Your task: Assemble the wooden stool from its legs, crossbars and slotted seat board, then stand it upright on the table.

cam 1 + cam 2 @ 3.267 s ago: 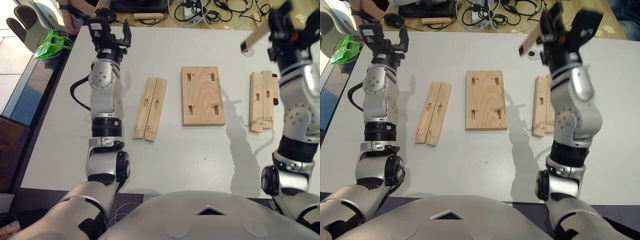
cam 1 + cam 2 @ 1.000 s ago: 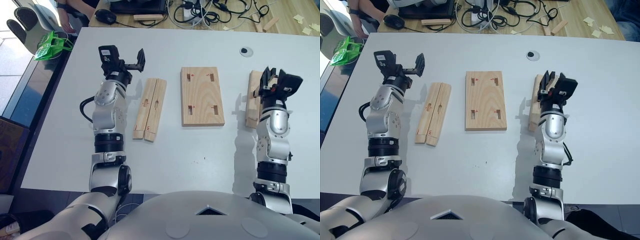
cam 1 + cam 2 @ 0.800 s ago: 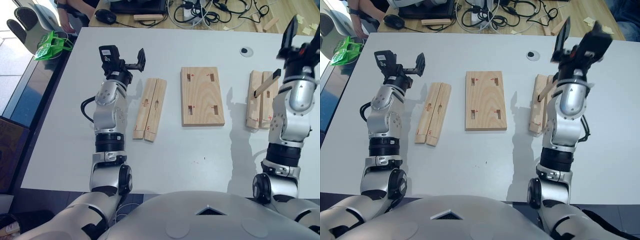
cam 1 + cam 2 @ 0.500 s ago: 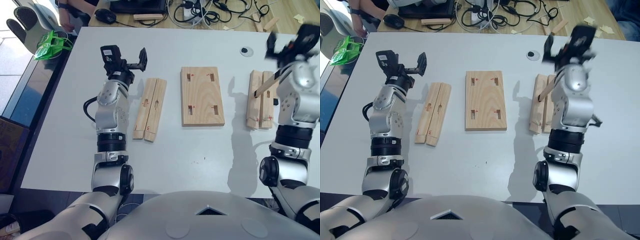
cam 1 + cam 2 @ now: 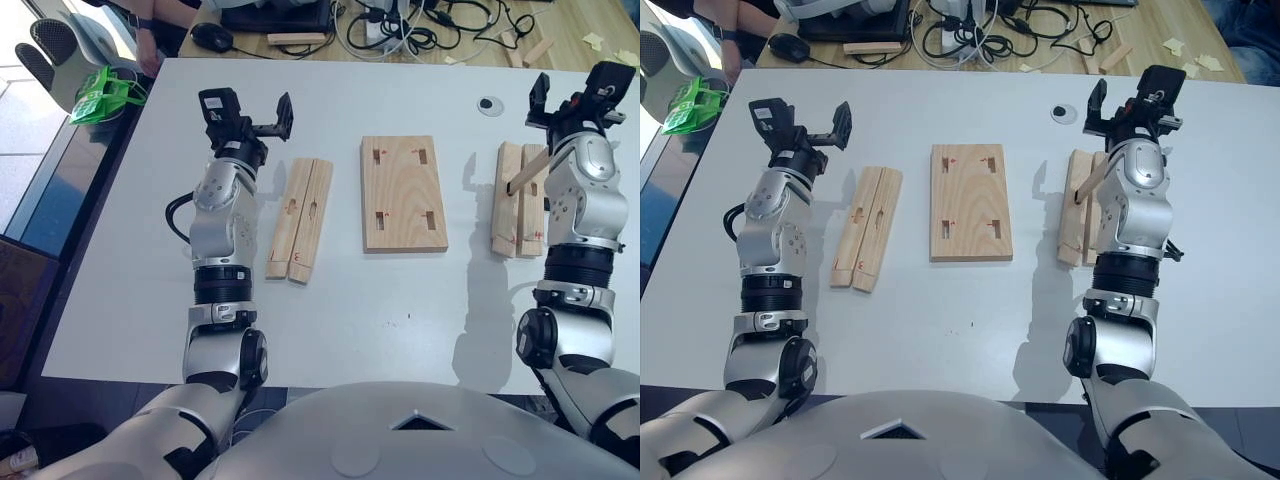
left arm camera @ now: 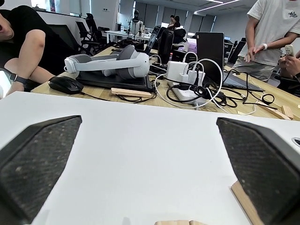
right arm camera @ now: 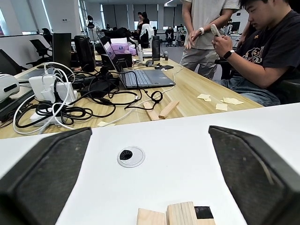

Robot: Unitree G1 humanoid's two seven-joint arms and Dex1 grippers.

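Observation:
The slotted seat board [image 5: 404, 192] lies flat in the middle of the white table. Two wooden legs [image 5: 300, 217] lie side by side to its left, and two more legs [image 5: 518, 200] to its right. A thin dark-tipped crossbar [image 5: 530, 168] rests slanted across the right pair. My left gripper [image 5: 250, 112] hovers open just behind and left of the left legs; its wrist view shows nothing between the pads [image 6: 37, 159]. My right gripper [image 5: 572, 95] is open above the far end of the right legs, empty between its pads [image 7: 253, 173].
A round black grommet [image 5: 486, 102] sits in the table behind the right legs. Cables, a mouse [image 5: 212, 35] and a headset [image 6: 112, 63] crowd the desk beyond the far edge. A green bag [image 5: 100, 90] hangs off the left edge.
My right gripper was low at the right legs with the crossbar, then let it go and rose toward the far side. The crossbar stays on the legs. The left gripper came down a little, turned and opened wider.

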